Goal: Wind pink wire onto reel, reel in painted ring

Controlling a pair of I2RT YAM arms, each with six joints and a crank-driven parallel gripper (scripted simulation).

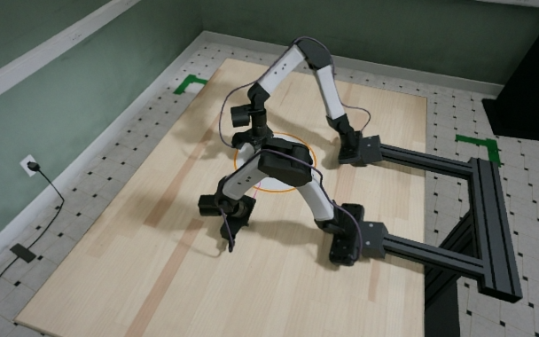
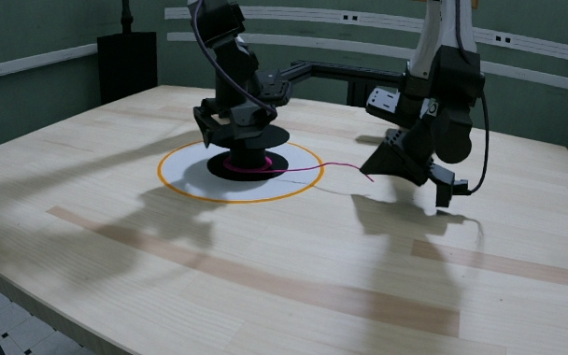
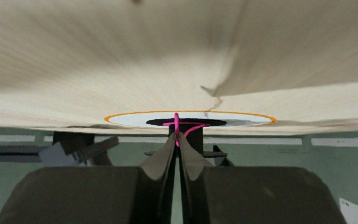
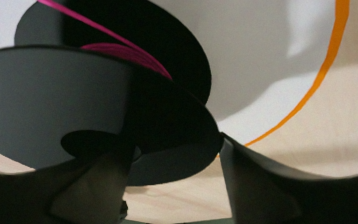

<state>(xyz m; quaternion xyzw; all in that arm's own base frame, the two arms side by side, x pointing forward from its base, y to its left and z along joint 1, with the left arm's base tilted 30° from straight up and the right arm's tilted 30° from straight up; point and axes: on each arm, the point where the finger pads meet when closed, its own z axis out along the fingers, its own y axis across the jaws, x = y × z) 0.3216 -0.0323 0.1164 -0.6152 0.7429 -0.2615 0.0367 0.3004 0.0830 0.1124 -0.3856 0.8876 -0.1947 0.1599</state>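
The black reel [image 2: 248, 157] [image 3: 199, 144] [image 4: 60, 95] lies flat on its lower flange inside the orange painted ring [image 1: 316, 161] [image 2: 240, 202] [image 4: 321, 77]. The pink wire [image 2: 336, 163] [image 3: 176, 125] has several turns low on the core. Its free part runs out over the ring to my left gripper [image 2: 362, 171] [image 3: 178, 139], which is shut on it above the table, with a short tail beyond the tips. My right gripper [image 2: 225, 141] [image 4: 176, 134] is open at the upper flange, one fingertip over the central hole, the other beside the outer rim. Fingertip contact is unclear.
The white disc [image 2: 187, 179] fills the ring. The left forearm hides the reel in the top view. The wooden table [image 1: 213, 284] carries both arm bases, fixed to a dark frame [image 1: 496, 231] at its edge.
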